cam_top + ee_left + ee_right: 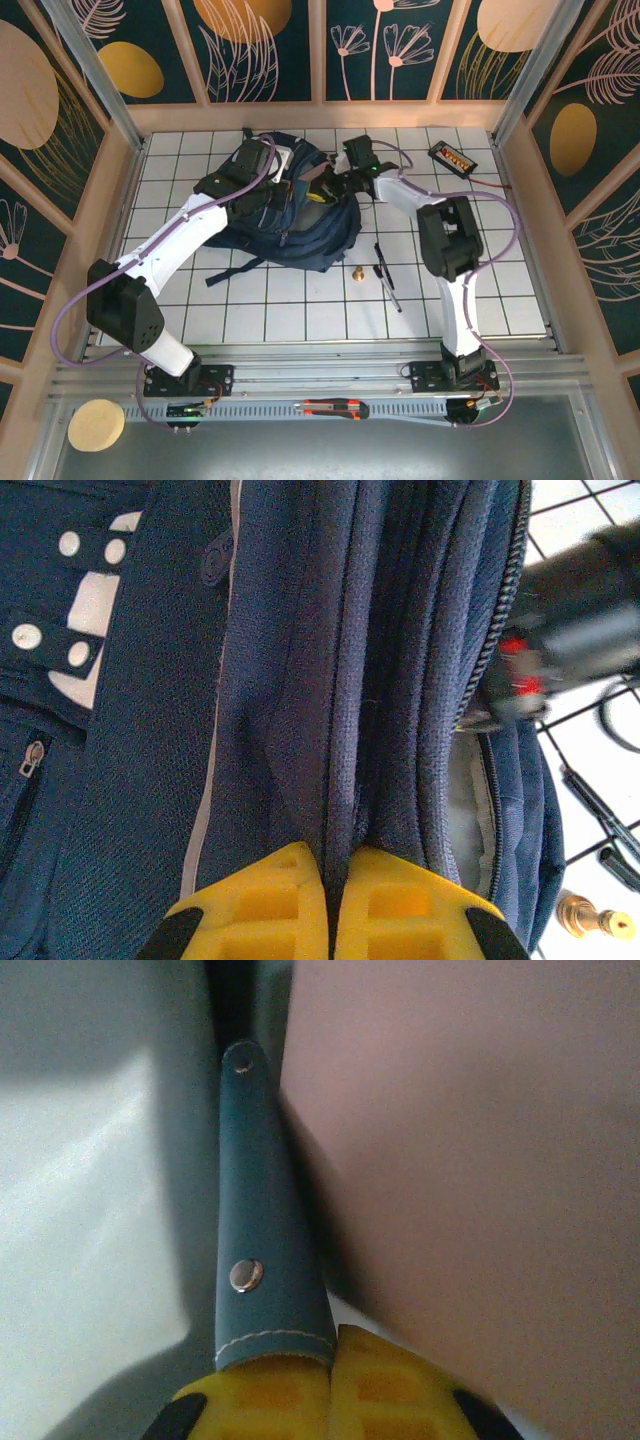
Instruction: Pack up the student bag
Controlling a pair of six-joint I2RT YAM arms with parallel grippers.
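Two left fingers pinch student bag fabric; right fingers beside strap, grip unclear

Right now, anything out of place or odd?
Yes: a red-and-black tool lies on the slotted metal rail between the arm bases, off the white tiled table. Black pens and a small brass fitting sit loose beside the dark navy fabric backpack.

— Where does the white-and-black left arm sit?
— It stretches from its base at seven o'clock up toward twelve. The left gripper has its yellow pads clamped on a fold of the dark navy fabric backpack.
— And the white-and-black right arm?
— It rises from five o'clock and bends at the elbow, forearm running toward ten. The right gripper shows yellow pads nearly together, a thin seam between.
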